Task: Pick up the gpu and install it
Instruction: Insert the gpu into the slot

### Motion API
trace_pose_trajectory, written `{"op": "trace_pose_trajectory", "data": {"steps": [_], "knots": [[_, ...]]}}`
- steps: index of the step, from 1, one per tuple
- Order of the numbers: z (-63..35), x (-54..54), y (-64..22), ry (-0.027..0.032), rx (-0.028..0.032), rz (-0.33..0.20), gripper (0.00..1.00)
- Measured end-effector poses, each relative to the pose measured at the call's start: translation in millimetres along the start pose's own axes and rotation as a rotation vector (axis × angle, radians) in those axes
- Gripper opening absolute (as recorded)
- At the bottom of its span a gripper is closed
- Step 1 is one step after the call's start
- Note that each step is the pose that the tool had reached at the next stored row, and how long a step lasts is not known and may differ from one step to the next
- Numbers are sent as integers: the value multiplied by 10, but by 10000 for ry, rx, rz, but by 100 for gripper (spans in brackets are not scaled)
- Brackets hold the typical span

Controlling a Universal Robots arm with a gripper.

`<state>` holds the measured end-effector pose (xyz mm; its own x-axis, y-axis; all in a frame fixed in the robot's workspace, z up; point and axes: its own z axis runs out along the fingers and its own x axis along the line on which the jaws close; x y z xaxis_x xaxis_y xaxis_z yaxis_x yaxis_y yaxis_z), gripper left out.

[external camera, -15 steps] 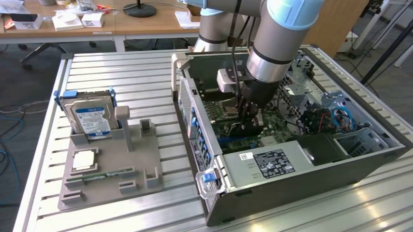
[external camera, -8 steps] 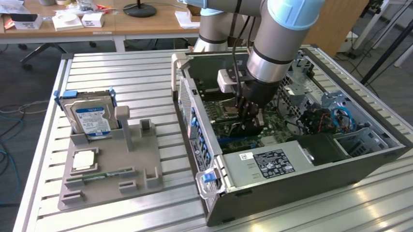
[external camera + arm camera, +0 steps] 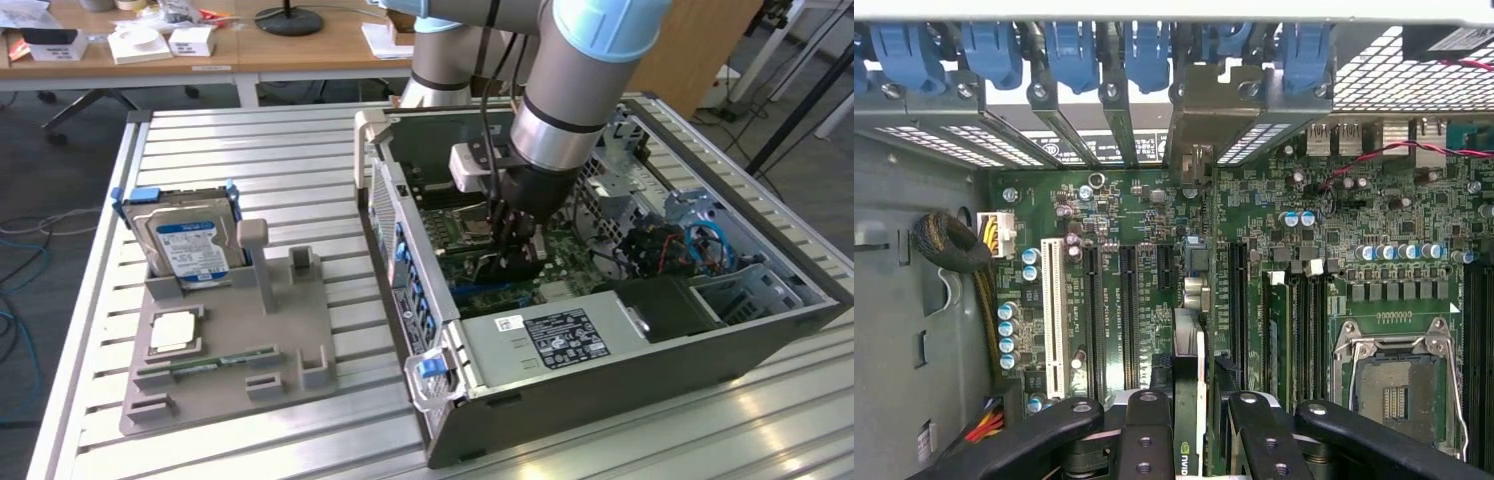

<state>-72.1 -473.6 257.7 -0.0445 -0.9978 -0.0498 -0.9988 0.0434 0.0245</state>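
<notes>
My gripper (image 3: 513, 252) is down inside the open computer case (image 3: 400, 250), over the green motherboard (image 3: 567, 262). It is shut on the gpu (image 3: 507, 268), a dark card held on edge. In the wrist view the gpu (image 3: 1189, 395) runs edge-on between my two black fingers (image 3: 1144, 435), with its metal end bracket (image 3: 1194, 125) reaching the row of rear slot covers. The card stands in line with the expansion slots (image 3: 1126, 310) of the motherboard (image 3: 1324, 250). Whether its lower edge is in a slot I cannot tell.
A grey fixture plate (image 3: 227, 395) on the slatted table holds a silver hard drive (image 3: 194, 248), a square chip (image 3: 174, 330) and a green memory stick (image 3: 214, 362). The power supply (image 3: 561, 338) and case walls close in around the gripper. The processor socket (image 3: 1394, 385) lies beside the card.
</notes>
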Motion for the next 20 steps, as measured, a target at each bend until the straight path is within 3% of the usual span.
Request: {"op": "trace_pose_trajectory", "data": {"steps": [20], "knots": [[-1, -5, -27, -30, -10, -169, 26]]}}
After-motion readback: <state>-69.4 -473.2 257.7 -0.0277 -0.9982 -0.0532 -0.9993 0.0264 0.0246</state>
